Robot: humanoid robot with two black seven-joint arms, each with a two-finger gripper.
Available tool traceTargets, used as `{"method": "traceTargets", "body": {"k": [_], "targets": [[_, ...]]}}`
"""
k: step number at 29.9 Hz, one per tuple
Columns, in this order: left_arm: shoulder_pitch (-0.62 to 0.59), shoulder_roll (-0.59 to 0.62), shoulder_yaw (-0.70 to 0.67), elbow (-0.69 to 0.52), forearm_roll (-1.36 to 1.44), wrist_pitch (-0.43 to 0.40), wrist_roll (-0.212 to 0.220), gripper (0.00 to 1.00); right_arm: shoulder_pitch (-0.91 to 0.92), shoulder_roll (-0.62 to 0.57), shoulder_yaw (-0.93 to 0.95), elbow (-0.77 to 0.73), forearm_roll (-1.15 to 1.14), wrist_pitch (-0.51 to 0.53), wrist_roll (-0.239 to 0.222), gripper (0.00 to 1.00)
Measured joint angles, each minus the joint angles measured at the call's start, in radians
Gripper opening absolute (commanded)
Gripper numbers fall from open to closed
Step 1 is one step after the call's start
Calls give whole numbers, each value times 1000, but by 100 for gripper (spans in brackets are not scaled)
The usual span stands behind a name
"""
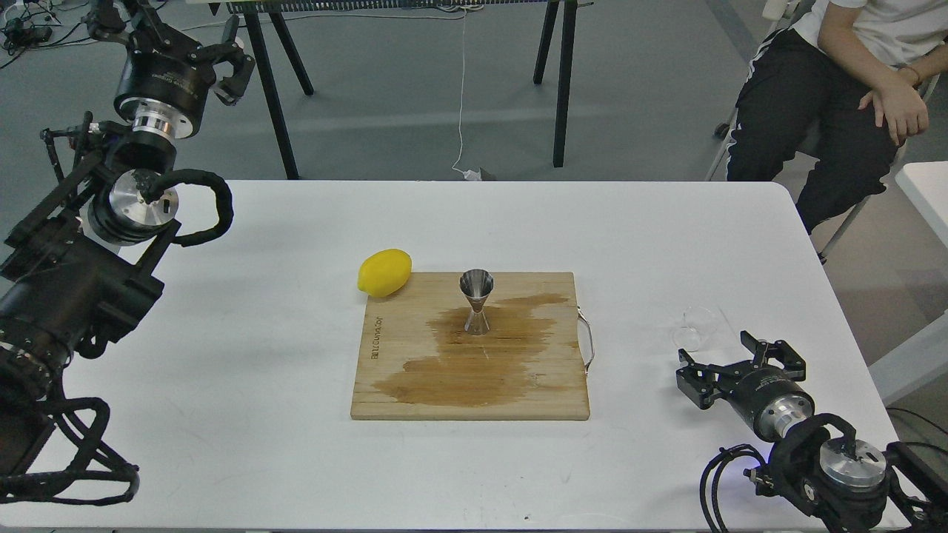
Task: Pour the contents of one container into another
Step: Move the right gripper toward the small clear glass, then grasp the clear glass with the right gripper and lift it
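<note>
The clear glass cup (pixel 695 327) stands on the white table, right of the board. The steel jigger (pixel 476 301) stands upright on the wooden cutting board (pixel 415 370), in a brown wet stain. My right gripper (pixel 729 363) hovers low just in front of the cup, fingers spread open, nothing between them. My left gripper (pixel 167 33) is raised high at the far left, beyond the table's back edge, open and empty.
A yellow lemon (pixel 384 272) lies at the board's back left corner. A metal handle (pixel 587 340) sticks out of the board's right side. A seated person (pixel 829 89) is at the back right. Black trestle legs (pixel 559 81) stand behind the table.
</note>
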Motion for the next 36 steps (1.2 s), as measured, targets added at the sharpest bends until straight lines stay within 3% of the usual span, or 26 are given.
{"method": "traceTargets", "body": {"k": [6, 15, 18, 22, 24, 30, 36], "targets": [[0, 8, 1, 0, 0, 1, 0, 100, 43, 25, -8, -51, 0, 1, 1, 97], [-4, 8, 2, 0, 0, 1, 0, 100, 122, 76, -14, -156, -1, 0, 0, 86], [-4, 8, 3, 0, 0, 1, 1, 100, 148, 82, -14, -192, -2, 6, -2, 78], [-4, 9, 3, 0, 1, 1, 2, 100, 158, 83, -14, -204, -1, 14, -8, 56], [-5, 11, 3, 0, 1, 1, 2, 100, 158, 82, -14, -205, -1, 17, -10, 49], [-9, 13, 1, 0, 1, 2, -1, 100, 154, 82, -15, -204, -1, 42, -15, 42], [-9, 24, 0, 0, 0, 4, -2, 100, 155, 78, -43, -159, 0, 47, -18, 40]]}}
